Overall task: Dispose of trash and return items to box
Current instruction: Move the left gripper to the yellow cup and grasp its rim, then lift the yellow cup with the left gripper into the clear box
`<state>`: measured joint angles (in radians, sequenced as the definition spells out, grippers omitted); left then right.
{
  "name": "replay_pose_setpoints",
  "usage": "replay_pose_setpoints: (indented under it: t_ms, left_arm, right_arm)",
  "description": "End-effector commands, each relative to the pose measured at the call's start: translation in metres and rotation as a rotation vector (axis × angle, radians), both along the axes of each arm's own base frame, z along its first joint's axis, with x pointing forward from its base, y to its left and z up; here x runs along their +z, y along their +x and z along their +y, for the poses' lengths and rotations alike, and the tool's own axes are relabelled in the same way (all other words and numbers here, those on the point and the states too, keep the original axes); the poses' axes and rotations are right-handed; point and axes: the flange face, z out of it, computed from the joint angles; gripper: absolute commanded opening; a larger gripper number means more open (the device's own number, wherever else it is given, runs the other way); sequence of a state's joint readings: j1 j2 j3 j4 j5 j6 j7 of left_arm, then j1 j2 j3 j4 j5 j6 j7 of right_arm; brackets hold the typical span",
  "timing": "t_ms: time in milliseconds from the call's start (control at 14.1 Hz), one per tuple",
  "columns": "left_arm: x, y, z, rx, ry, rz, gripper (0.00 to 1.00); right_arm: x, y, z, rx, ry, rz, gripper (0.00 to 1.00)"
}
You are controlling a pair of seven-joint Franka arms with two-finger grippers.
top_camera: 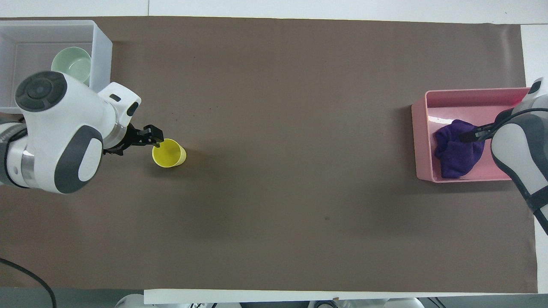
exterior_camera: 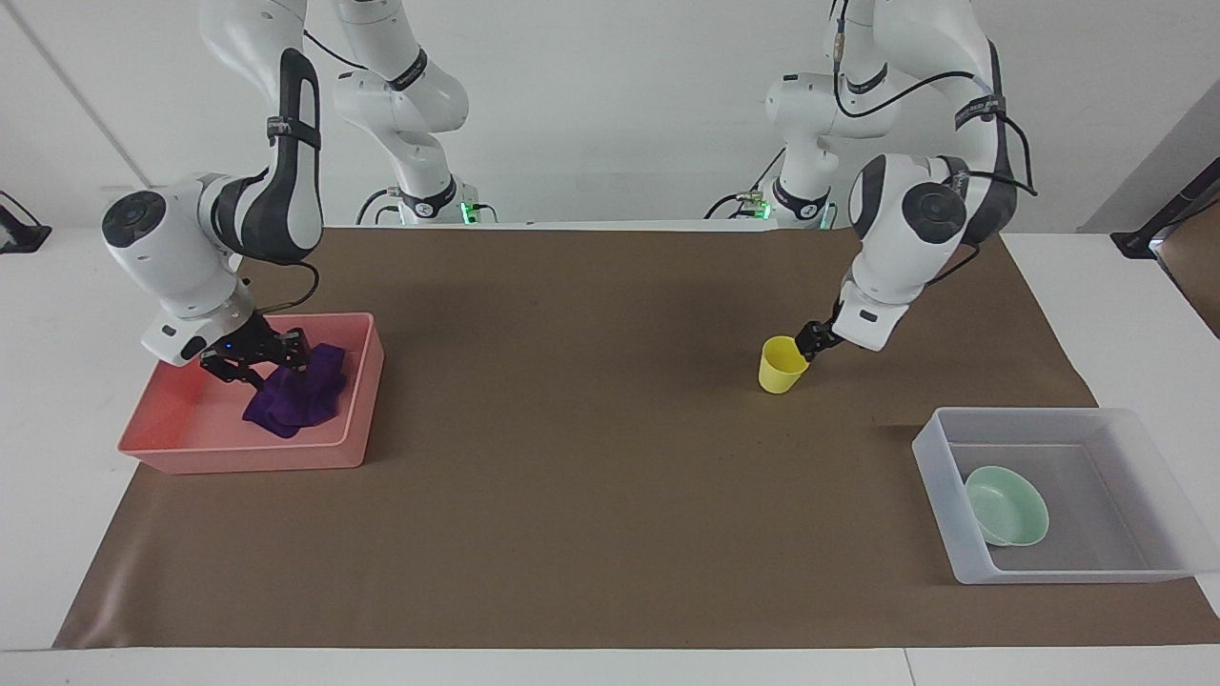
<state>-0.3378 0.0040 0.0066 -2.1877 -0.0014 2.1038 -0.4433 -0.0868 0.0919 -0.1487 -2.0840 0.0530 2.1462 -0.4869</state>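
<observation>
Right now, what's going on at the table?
The left gripper is coming towards the yellow cup, which stands on the mat and is not yet lifted. The mint bowl already lies in the clear box. The right gripper, fingers open, sits just above the purple cloth, which rests in the pink tray.

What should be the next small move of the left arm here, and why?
Probably it should lower the open left pincer to the rim of the yellow cup. The pincer is still above the cup's rim, and the cup stands upright on the mat, outside the clear box where the green bowl lies. The purple cloth already lies in the pink tray, under the open right pincer.
</observation>
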Motion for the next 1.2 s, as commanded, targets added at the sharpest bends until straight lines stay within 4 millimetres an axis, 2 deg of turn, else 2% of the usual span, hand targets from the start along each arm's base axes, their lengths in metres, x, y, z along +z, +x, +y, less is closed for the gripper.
replay_pose_setpoints:
  t_ms: [0, 71, 142, 212, 283, 354, 425, 566, 850, 991, 1133]
  left_arm:
    - [0.002, -0.02, -0.005, 0.014, -0.015, -0.028, 1.0]
    - [0.001, -0.021, -0.005, 0.012, -0.015, -0.026, 0.99]
    - [-0.004, -0.025, -0.008, 0.009, -0.012, -0.02, 0.96]
    - [-0.012, -0.026, -0.009, 0.028, -0.01, -0.021, 0.8]
    - [-0.018, -0.025, -0.01, 0.06, -0.018, -0.046, 0.4]
    - [-0.018, -0.024, -0.009, 0.06, -0.025, -0.063, 0.06]
    - [-0.019, -0.023, -0.009, 0.062, -0.026, -0.066, 0.0]
    - [-0.02, -0.022, -0.007, 0.067, -0.026, -0.066, 0.0]
    - [-0.016, -0.017, -0.005, 0.08, -0.026, -0.069, 0.0]
    - [0.01, -0.002, -0.002, 0.096, -0.04, -0.1, 0.0]
    - [0.065, 0.03, 0.019, 0.163, -0.069, -0.141, 0.0]
  right_arm:
    - [0.042, 0.004, 0.04, -0.074, 0.014, 0.035, 1.0]
    - [0.062, 0.006, 0.065, -0.1, 0.014, 0.057, 1.0]
    - [0.083, 0.006, 0.079, -0.134, 0.014, 0.08, 1.0]
    - [0.103, 0.005, 0.086, -0.168, 0.004, 0.102, 1.0]
    - [0.12, 0.001, 0.089, -0.19, 0.002, 0.124, 1.0]
    - [0.137, -0.008, 0.087, -0.185, -0.009, 0.141, 1.0]
    - [0.151, -0.017, 0.085, -0.178, -0.021, 0.154, 1.0]
    - [0.175, -0.032, 0.084, -0.16, -0.05, 0.188, 1.0]
    - [0.208, -0.057, 0.084, -0.086, -0.033, 0.204, 1.0]
    - [0.231, -0.063, 0.084, -0.085, -0.024, 0.208, 1.0]
    - [0.251, -0.054, 0.083, -0.088, -0.027, 0.211, 1.0]
